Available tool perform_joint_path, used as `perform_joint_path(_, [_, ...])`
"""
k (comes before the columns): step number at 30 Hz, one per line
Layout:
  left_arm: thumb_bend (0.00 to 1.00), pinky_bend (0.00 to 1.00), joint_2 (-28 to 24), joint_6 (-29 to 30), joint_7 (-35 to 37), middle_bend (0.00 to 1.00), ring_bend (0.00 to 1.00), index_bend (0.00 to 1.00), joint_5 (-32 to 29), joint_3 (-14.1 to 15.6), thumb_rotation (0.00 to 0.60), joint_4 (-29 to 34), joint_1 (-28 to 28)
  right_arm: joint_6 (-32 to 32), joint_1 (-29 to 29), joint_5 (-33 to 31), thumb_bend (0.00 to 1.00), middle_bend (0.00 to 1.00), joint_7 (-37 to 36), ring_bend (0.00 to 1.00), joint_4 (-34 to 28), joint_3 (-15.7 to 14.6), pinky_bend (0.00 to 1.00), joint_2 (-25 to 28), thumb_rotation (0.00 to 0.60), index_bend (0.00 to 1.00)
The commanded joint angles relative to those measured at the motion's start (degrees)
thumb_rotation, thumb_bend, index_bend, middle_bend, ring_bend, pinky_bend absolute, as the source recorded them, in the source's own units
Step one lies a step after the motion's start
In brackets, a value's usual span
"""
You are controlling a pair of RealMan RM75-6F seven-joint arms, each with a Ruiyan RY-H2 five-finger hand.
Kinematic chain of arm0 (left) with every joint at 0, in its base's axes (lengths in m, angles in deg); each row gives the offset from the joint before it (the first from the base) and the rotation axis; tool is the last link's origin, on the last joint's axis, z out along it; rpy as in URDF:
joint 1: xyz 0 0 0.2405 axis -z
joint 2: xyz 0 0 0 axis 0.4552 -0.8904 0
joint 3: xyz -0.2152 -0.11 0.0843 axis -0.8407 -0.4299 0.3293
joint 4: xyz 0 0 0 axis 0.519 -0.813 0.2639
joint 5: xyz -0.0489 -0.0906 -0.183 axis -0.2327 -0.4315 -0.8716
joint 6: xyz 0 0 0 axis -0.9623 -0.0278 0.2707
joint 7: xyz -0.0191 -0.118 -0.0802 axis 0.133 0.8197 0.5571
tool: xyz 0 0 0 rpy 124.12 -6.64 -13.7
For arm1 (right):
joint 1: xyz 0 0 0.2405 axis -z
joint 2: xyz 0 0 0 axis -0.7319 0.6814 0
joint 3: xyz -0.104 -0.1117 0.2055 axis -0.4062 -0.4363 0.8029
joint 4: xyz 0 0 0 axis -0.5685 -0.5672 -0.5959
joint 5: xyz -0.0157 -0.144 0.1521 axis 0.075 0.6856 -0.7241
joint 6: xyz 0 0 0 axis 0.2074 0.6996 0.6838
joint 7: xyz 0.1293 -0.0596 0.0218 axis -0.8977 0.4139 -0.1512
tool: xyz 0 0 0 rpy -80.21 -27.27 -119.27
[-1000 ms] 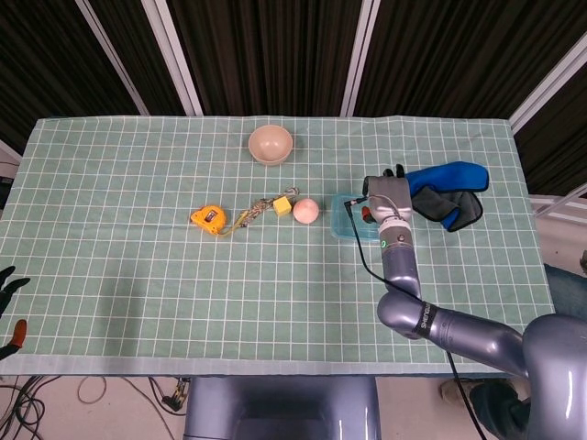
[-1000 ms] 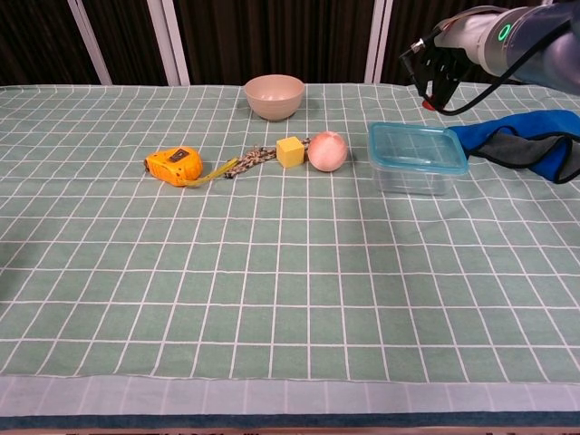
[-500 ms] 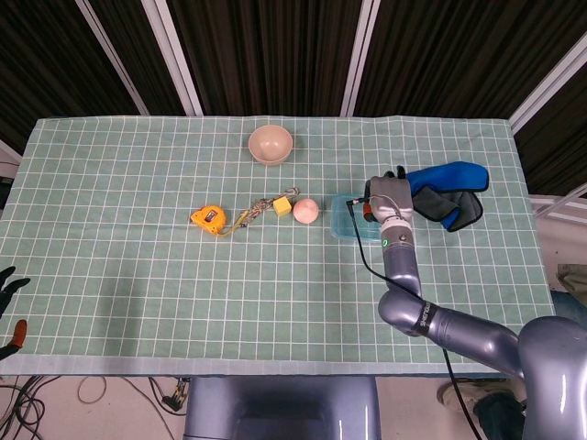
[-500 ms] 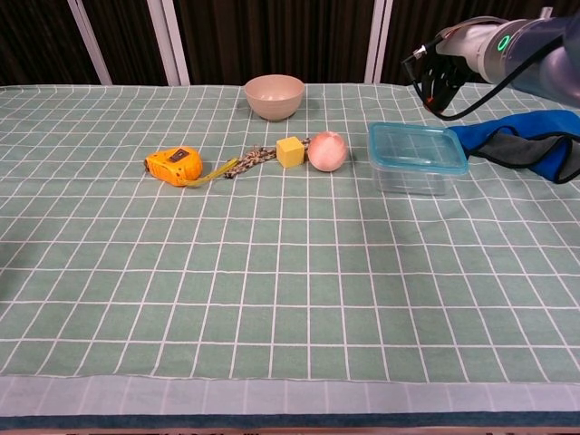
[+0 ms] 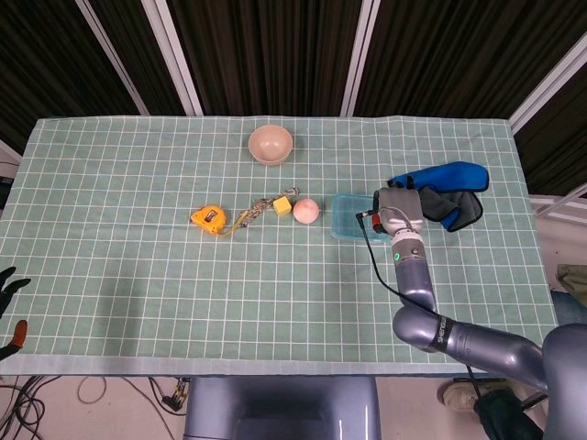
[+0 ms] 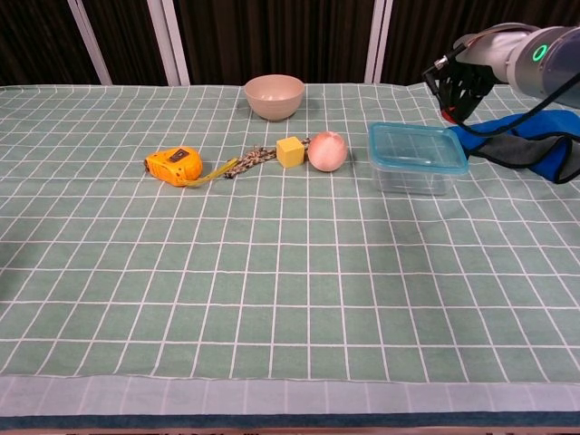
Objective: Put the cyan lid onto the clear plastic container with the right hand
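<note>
Already the lid (image 6: 418,146) is sitting on the container (image 6: 412,176), square on its rim in the chest view, just right of the pink ball (image 6: 327,150) on the worktop (image 6: 272,272). Judging from that, the placing is done and only the arm's retreat is left; whether the lid is snapped down all round I cannot tell.

The right hand (image 6: 462,86) is hanging above and behind the container's right end, apart from the lid, over the near edge of the blue cloth (image 6: 530,140). Its fingers (image 6: 453,95) are holding nothing and are pointing mostly forward, slightly curled; whether they are spread or clenched I cannot tell, since the head view is hiding them under the wrist (image 5: 400,206).

Compared with a second ago, the hand is standing further right and away from the container, so that in the head view more of the lid is showing. The lid, container, bowl (image 6: 274,95), yellow cube (image 6: 290,151) and tape measure (image 6: 174,166) are lying where they were. The left hand (image 5: 9,284) is idling at the worktop's left edge, its dark fingers apart and holding nothing
</note>
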Motion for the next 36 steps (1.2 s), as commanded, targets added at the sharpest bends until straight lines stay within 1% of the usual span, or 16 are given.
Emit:
perform_joint_path(1, [0.52, 0.00, 0.0, -0.1, 0.0, 0.00, 0.00, 0.16, 0.0, 0.0, 0.600, 0.0, 0.0, -1.3, 1.2, 1.6, 0.50, 0.45, 0.5, 0.21, -1.7, -1.7, 0.00, 0.7, 0.600, 0.69])
perform_joint_path(5, [0.52, 0.00, -0.1, -0.1, 0.1, 0.00, 0.00, 0.16, 0.0, 0.1, 0.600, 0.0, 0.0, -1.7, 1.9, 2.1, 0.50, 0.43, 0.5, 0.21, -1.7, -2.7, 0.00, 0.0, 0.600, 0.69])
perform_joint_path(12, [0.52, 0.00, -0.1, -0.1, 0.1, 0.00, 0.00, 0.16, 0.1, 0.1, 0.600, 0.0, 0.0, -0.8, 1.5, 3.3, 0.50, 0.42, -0.1, 0.21, 2.4, -2.3, 0.00, -2.7, 0.600, 0.70])
perform_joint_path(15, [0.52, 0.00, -0.1, 0.0, 0.1, 0.00, 0.00, 0.16, 0.1, 0.1, 0.600, 0.0, 0.0, -0.7, 0.8, 4.1, 0.50, 0.41, 0.1, 0.21, 5.1, -1.7, 0.00, -4.0, 0.600, 0.70])
perform_joint_path(22, [0.52, 0.00, 0.0, -0.2, -0.1, 0.00, 0.00, 0.16, -0.3, 0.0, 0.600, 0.1, 0.0, 1.8, -0.9, 3.0, 0.50, 0.39, 0.8, 0.21, 11.0, 0.3, 0.00, -6.2, 0.600, 0.70])
perform_joint_path(25, [0.52, 0.00, 0.0, -0.1, -0.3, 0.00, 0.00, 0.16, -0.4, -0.1, 0.600, 0.1, 0.0, 3.6, -1.5, 2.5, 0.50, 0.37, 0.7, 0.21, 14.0, 0.9, 0.00, -7.3, 0.600, 0.70])
perform_joint_path(30, [0.52, 0.00, 0.1, 0.0, -0.5, 0.00, 0.00, 0.17, -0.8, -0.2, 0.600, 0.2, -0.1, 7.1, -2.6, 2.6, 0.50, 0.31, -0.1, 0.19, 21.1, 1.7, 0.00, -10.1, 0.600, 0.70])
perform_joint_path(36, [0.52, 0.00, 0.3, -0.3, -1.1, 0.00, 0.00, 0.17, -1.5, -0.3, 0.600, 0.5, 0.0, 11.3, -3.5, 3.4, 0.50, 0.28, -1.9, 0.19, 29.3, 2.4, 0.00, -13.4, 0.600, 0.70])
